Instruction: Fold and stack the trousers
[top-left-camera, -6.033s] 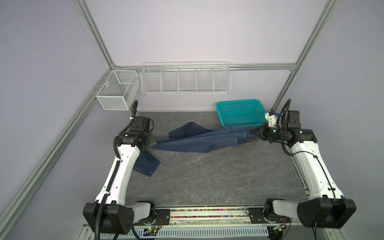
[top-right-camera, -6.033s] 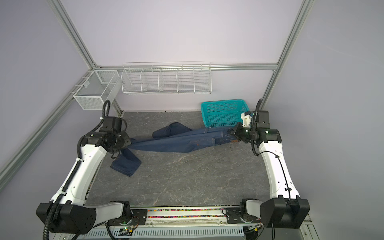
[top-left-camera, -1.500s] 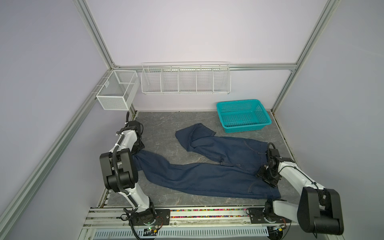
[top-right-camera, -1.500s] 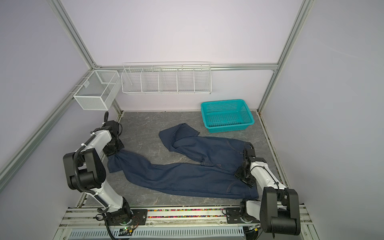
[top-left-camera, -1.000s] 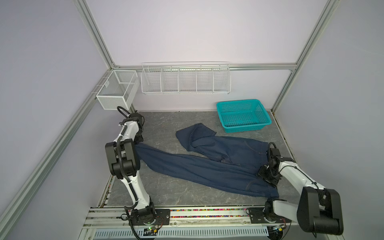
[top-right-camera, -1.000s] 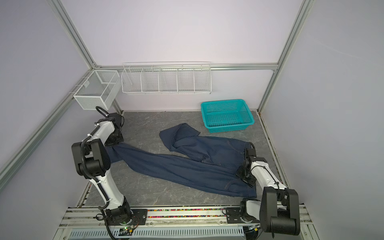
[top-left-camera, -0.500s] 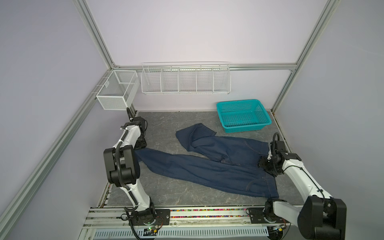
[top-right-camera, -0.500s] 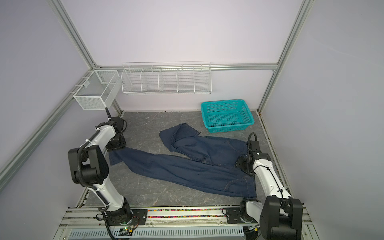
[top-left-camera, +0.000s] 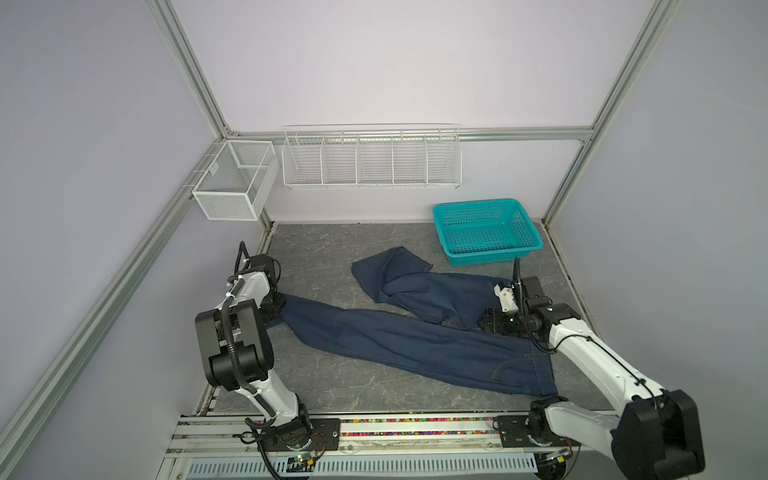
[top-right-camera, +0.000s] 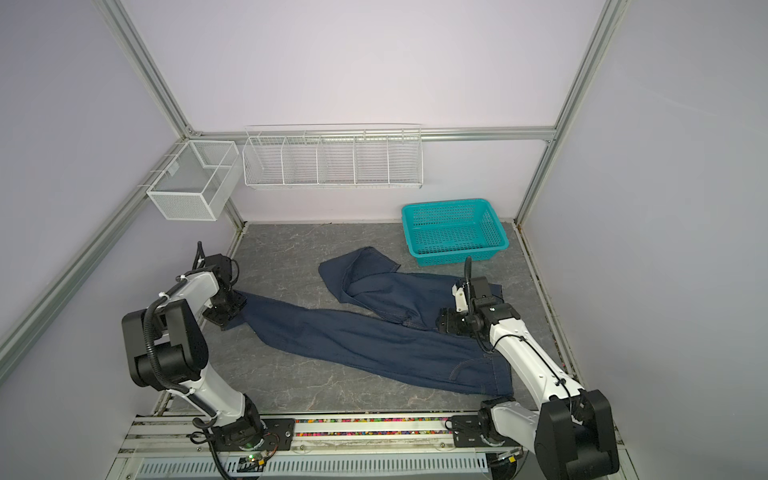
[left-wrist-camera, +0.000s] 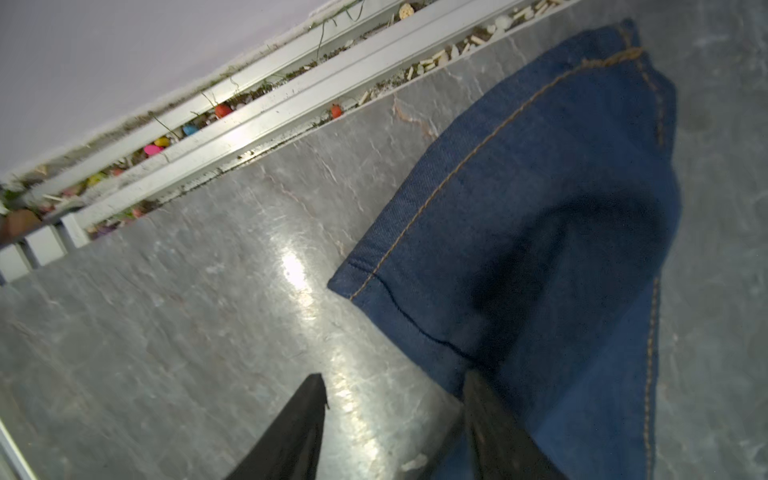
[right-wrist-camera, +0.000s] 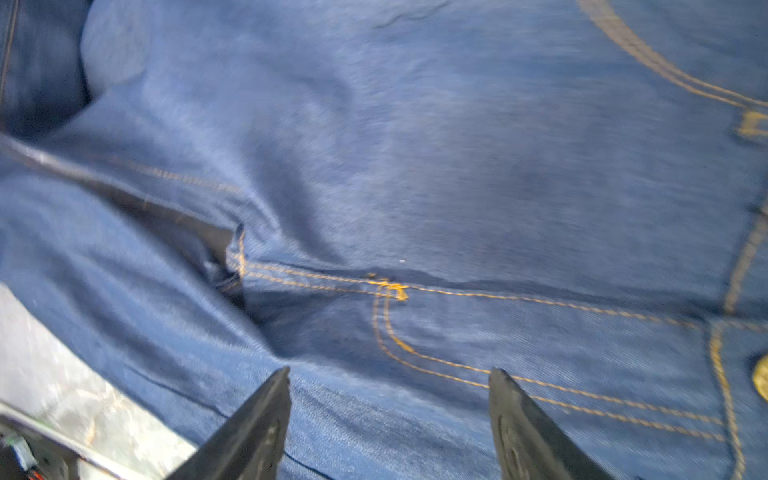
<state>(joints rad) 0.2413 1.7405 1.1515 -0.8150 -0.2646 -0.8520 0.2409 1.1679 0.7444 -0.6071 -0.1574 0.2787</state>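
Laying-out step: long dark navy denim trousers (top-left-camera: 415, 345) lie spread on the grey marbled tabletop (top-left-camera: 324, 257), far leg crumpled. Left gripper (left-wrist-camera: 394, 376) at a hem, right gripper (right-wrist-camera: 390, 370) over the fly — both released, empty. Next, likely: straighten that leg.

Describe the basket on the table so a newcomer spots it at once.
On the grey table, go to the far right corner by the back wall. The basket sits there, beyond the jeans. It alone is teal plastic; the white wire rack and mesh box hang from the frame.
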